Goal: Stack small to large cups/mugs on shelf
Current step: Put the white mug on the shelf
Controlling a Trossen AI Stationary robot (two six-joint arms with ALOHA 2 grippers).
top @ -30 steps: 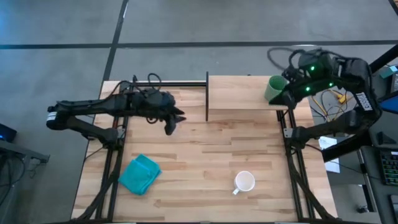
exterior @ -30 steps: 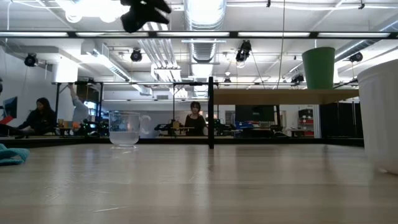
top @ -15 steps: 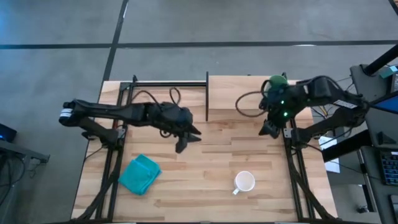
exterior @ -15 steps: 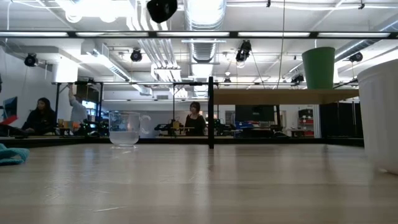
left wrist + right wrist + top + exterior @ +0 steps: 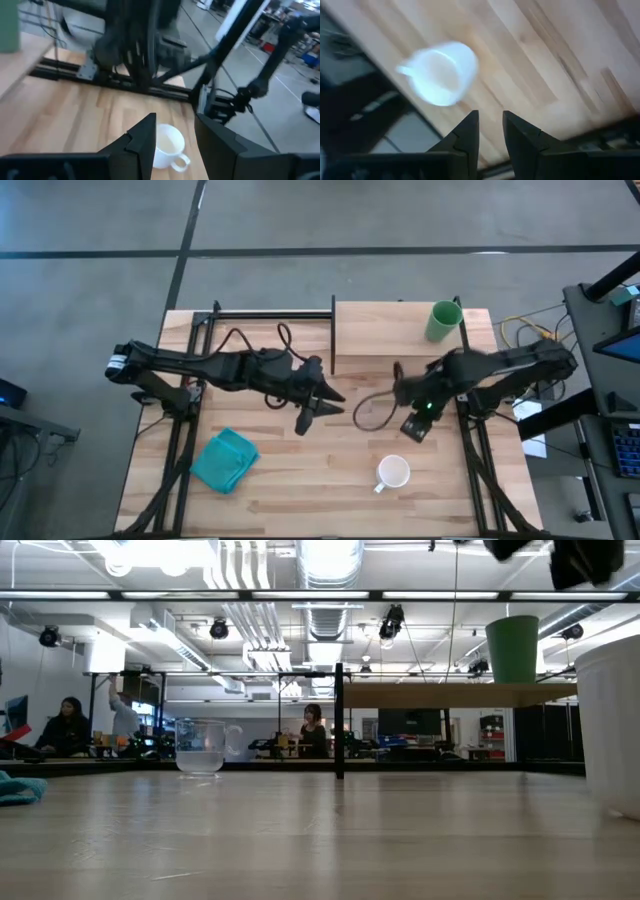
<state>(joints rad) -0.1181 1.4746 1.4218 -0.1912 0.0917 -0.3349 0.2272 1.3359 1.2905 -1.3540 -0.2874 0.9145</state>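
Black and held high, the left arm stretches from its base across the tabletop (image 5: 300, 470) toward the middle, its left gripper (image 5: 318, 402) hanging over bare wood with the two fingers (image 5: 142, 145) spread apart and nothing between them. Past those fingertips, the white mug (image 5: 392, 472) sits upright on the table, handle out to one side; in the left wrist view it shows just beyond the gap between the fingers (image 5: 167, 146).

From the other side the right arm bends inward, elbow near the table's edge and wrist angled down, a cable looping beside it. Its right gripper (image 5: 414, 423) hovers above the wood, fingers (image 5: 467, 137) parted by a narrow gap, gripping nothing. The mug lies ahead of and a little off to one side of these fingertips (image 5: 442, 72), blurred, apart from them.

Well behind the right gripper's fingers, the green cup (image 5: 442, 321) stands upright on the shelf (image 5: 385, 330), near its outer end. From table height the cup (image 5: 512, 650) stands tall on the raised board (image 5: 440, 695).

Far back from the left gripper's fingers, the clear glass mug (image 5: 201, 747) stands on the table; I can't pick it out from above. A teal cloth (image 5: 225, 460) lies folded near the table's front, on the left arm's side.
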